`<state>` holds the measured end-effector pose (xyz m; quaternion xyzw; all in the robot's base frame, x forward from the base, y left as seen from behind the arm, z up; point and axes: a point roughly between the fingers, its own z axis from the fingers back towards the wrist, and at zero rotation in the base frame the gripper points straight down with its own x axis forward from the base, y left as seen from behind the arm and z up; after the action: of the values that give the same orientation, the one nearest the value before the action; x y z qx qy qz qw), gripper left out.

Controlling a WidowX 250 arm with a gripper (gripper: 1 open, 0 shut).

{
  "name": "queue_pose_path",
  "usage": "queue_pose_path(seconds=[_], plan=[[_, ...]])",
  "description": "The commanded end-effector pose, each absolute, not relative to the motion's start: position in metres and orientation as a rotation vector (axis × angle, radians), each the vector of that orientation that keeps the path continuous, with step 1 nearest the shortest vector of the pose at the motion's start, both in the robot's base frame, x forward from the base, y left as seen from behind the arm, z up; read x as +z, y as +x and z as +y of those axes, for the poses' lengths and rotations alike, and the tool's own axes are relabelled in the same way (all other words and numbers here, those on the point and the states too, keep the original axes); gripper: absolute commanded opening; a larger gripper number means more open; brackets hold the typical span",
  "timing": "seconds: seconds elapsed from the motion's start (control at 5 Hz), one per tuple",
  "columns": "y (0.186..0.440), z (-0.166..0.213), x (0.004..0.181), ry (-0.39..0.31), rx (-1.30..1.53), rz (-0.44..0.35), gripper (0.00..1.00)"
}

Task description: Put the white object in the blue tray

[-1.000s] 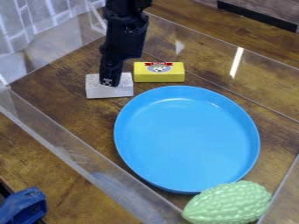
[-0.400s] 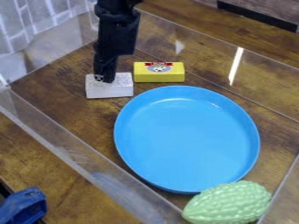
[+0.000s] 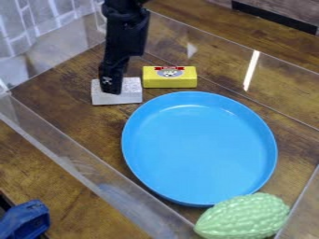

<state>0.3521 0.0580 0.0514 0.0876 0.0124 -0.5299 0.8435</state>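
The white object [image 3: 104,93], a small speckled block, lies flat on the wooden table left of the blue tray [image 3: 200,147]. My black gripper [image 3: 115,80] comes straight down from above, and its fingertips reach the block's top face. From this angle the narrow fingers do not show how wide they stand or whether they clasp the block. The large, round tray is empty and sits apart from the block, to its lower right.
A yellow box with a red label [image 3: 169,77] lies just right of the block, close to the gripper. A green bumpy fruit [image 3: 241,217] rests at the tray's near edge. Clear plastic walls [image 3: 75,168] fence the table. A blue object [image 3: 22,222] lies outside the front left corner.
The gripper has shifted slightly down and left over the block. The block, box and tray stay where they were.
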Motion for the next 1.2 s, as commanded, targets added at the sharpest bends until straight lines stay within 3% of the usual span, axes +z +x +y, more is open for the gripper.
queue_pose_path(seconds=[0.0,0.4,0.6,1.0], plan=[[0.366,0.063,0.065,0.235,-1.105,-0.03,1.0],[0.373,0.066,0.056,0.244,-1.108,-0.033,1.0],[0.374,0.069,0.055,0.248,-1.106,-0.035,0.0],[0.375,0.078,0.06,0.258,-1.104,-0.035,0.0]])
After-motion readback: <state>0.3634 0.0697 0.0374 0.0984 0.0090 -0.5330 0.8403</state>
